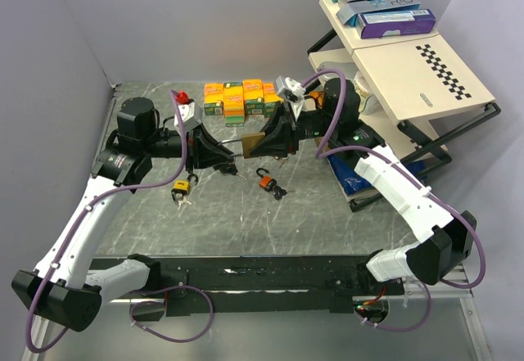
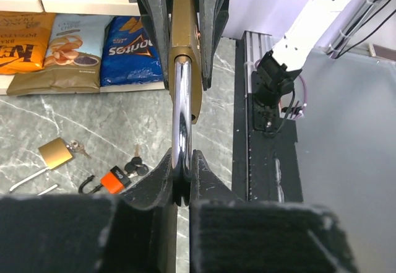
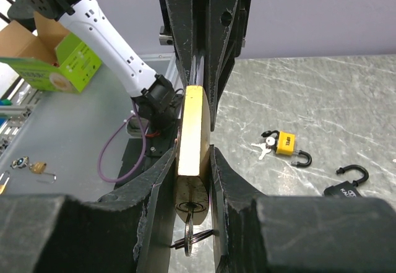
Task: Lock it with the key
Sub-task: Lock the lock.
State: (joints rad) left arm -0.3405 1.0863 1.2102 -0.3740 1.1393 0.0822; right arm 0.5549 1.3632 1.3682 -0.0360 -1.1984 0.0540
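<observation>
Currently the padlock (image 1: 252,142) is held in the air between the two arms, well above the table (image 1: 327,222). The left gripper (image 2: 181,177) is clamped on the shackle (image 2: 180,112) at its bend; the right gripper (image 3: 193,161) is clamped on the brass body from the opposite end. The key (image 3: 190,220) sits in the keyhole at the base of the padlock, its ring hanging just beneath, and neither gripper touches it. Insertion therefore appears complete. Both wrist views show the shackle edge-on, so whether it is seated in the body cannot be determined. Remaining, by judgement: press the shackle home if required, then turn the key – which calls for one gripper to release and re-grasp. A yellow lock (image 1: 182,187) and an orange lock (image 1: 266,182) lie on the table below the padlock – neither is involved.
</observation>
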